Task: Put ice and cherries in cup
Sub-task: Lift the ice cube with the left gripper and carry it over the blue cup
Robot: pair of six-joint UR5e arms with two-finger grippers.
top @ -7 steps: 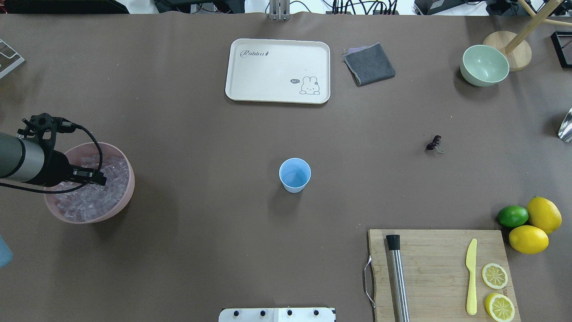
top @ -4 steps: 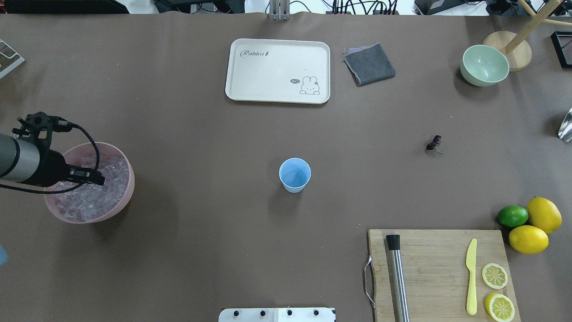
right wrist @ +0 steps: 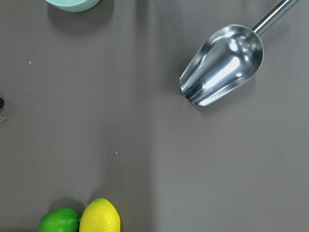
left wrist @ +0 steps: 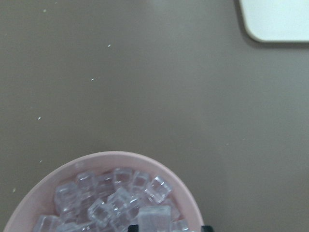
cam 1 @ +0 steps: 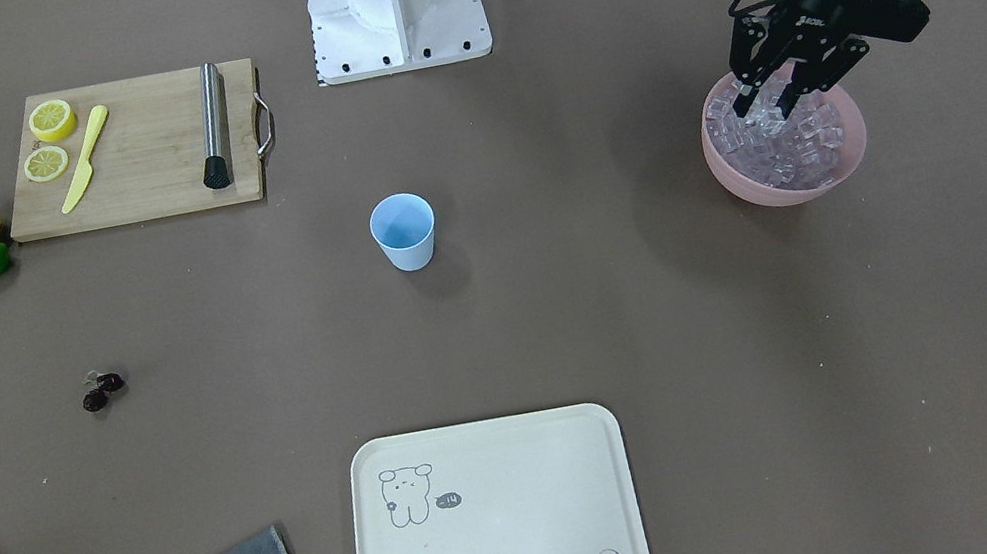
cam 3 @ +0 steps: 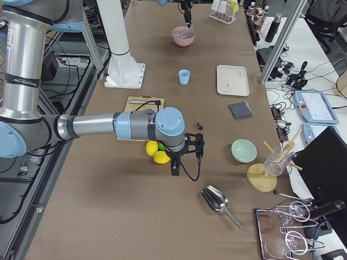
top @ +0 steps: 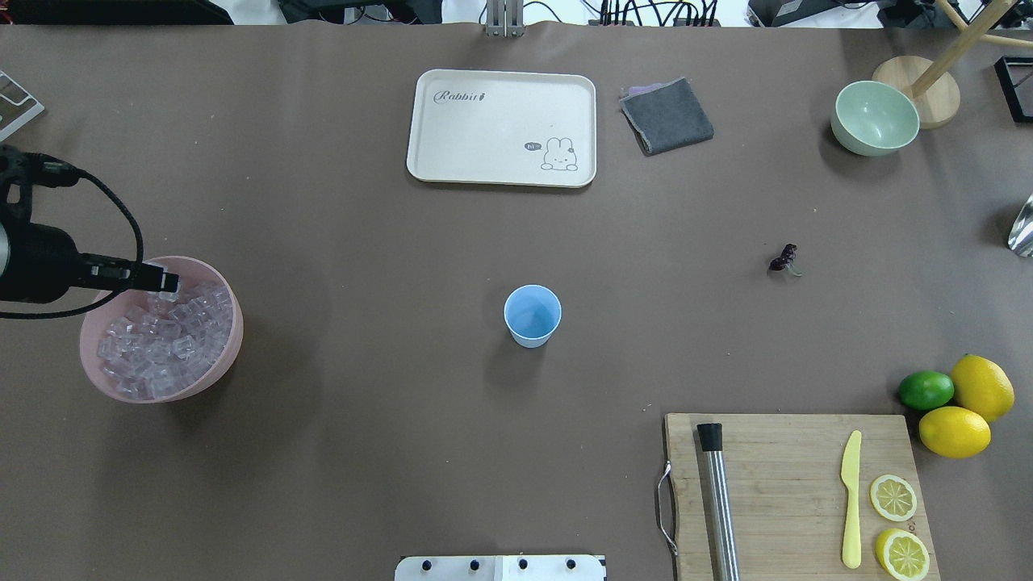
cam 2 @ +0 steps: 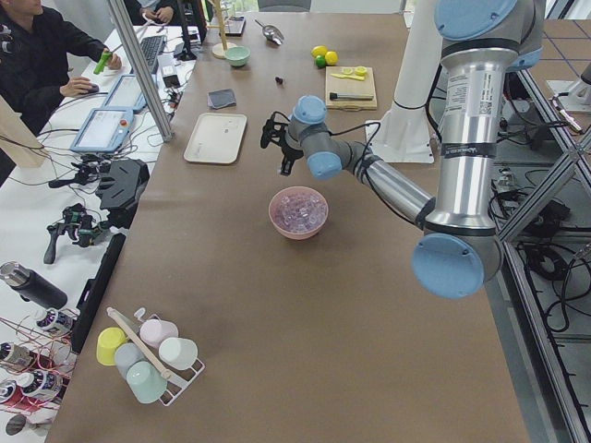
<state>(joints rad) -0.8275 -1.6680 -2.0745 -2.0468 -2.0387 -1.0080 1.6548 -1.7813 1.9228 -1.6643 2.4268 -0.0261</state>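
Brown covering runs over your whole bench (top: 363, 452), and the layout reads as a drink station shared between two arms. At the robot's own edge, toward the right end, lies the cutting board (top: 783, 484) with a metal rod (top: 718, 500), a yellow knife (top: 851, 500) and lemon slices (top: 893, 498), all out of the working lane.

Your tray (top: 484, 137) sits bare by the operators' edge. It carries the only writing you can read, "Rabbit" in script, beside a rabbit drawing whose little speech bubble is too small to make out.

The pink bowl (cam 1: 793, 189) stands close to the left end, I judge so that the left arm can reach the ice (top: 161, 355) heaped in it. The left gripper (cam 1: 767, 111) hangs over that bowl, clamped on two cubes, which the left wrist view shows held clear above the heap, ready to carry, I'd say.

The right gripper (cam 3: 176, 168) hovers near the right end by the lemons (cam 3: 160, 157). It is wide open, as you can tell from the right side view.

The cup (top: 532, 316) stands upright at the bench's middle and looks empty, well apart from both supplies, likely so that either arm can drop things in from above. The cherries (top: 784, 258) lie loose on the covering between the cup and the right end.
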